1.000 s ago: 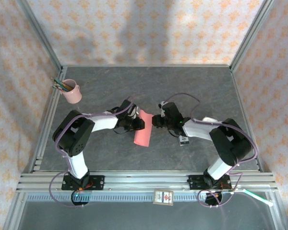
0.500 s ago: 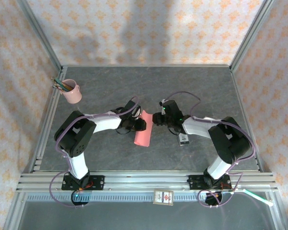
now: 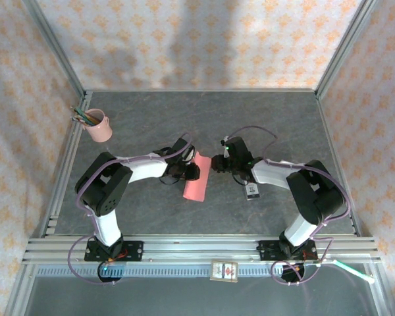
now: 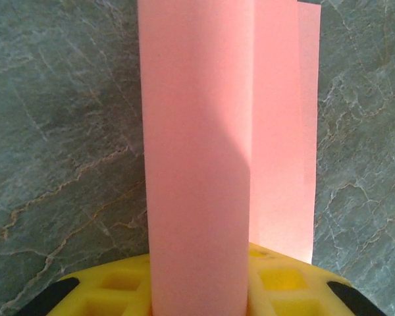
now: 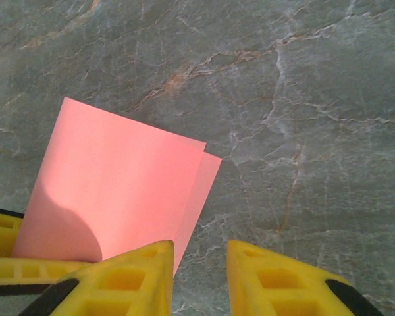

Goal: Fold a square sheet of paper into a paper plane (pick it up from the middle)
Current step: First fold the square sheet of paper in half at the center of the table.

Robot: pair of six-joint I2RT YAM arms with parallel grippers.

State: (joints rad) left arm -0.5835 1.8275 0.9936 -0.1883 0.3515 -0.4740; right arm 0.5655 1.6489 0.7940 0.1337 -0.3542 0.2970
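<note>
Far left of paper, pencil cup

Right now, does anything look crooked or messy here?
Yes, a little. The square sheet of paper is folded over, but its two layers do not line up: a strip of the lower layer pokes out past the top layer's right edge. From above, it also sits at a slant. Nothing looks torn or spilled.

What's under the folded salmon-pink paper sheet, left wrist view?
Under the salmon-pink paper sheet, its lower layer peeks out right, over grey marbled tabletop. Yellow fingers of the left gripper show beneath the near end; their contact is covered.
</note>
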